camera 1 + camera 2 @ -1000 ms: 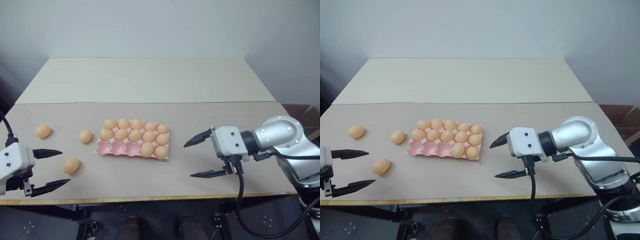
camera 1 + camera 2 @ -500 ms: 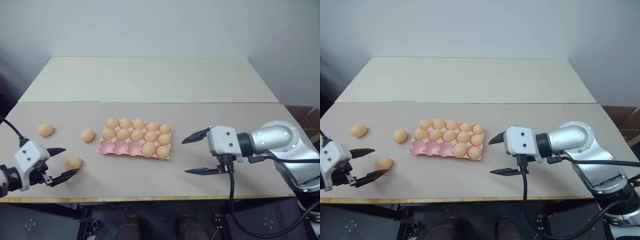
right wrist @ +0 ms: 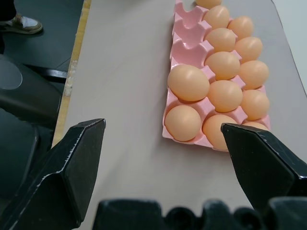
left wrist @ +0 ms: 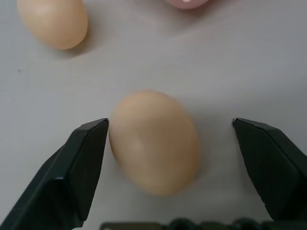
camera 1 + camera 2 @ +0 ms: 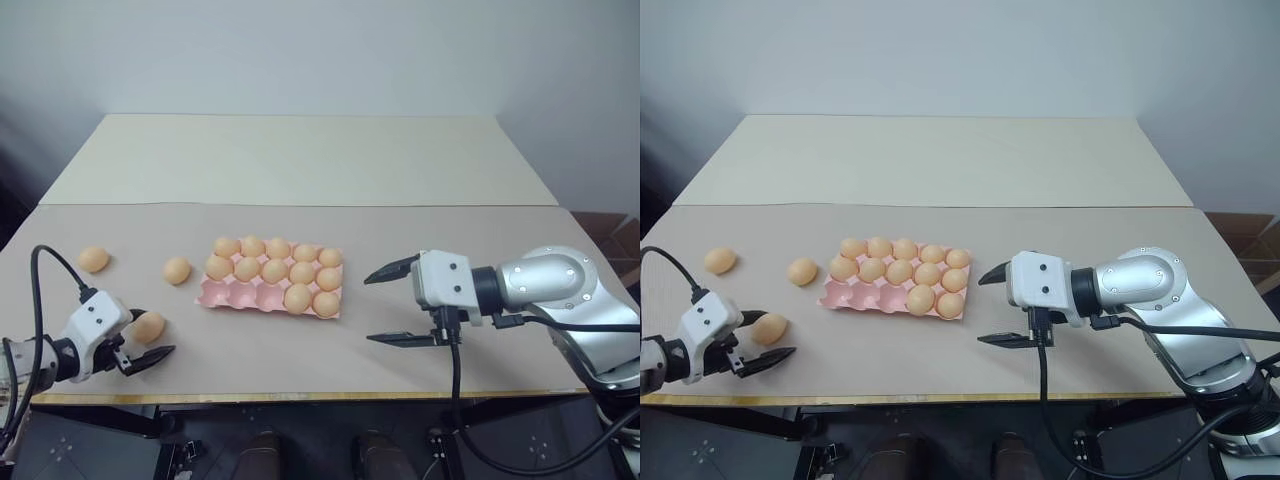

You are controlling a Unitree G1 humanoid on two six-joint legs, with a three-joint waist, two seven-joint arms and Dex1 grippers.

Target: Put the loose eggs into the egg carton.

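Three loose eggs lie on the table left of the egg carton [image 5: 235,293]: one far left [image 5: 93,259], one beside the carton [image 5: 177,270], one near the front edge [image 5: 148,327]. The pink carton holds several eggs; its front-left cups are bare. My left gripper [image 5: 153,332] is low on the table, open, straddling the near egg [image 4: 154,141]. One finger [image 4: 88,153] is at the shell and the other stands apart. My right gripper [image 5: 368,308] hovers open and empty to the right of the carton [image 3: 189,21].
The tan table [image 5: 300,160] stretches far behind the carton. Its front edge [image 5: 300,395] runs just below both grippers. A second loose egg [image 4: 53,21] lies beyond the left gripper.
My left gripper has dropped to the table and slid forward until its fingers flank the near egg, with the jaws as wide as before. The right gripper has stayed put.
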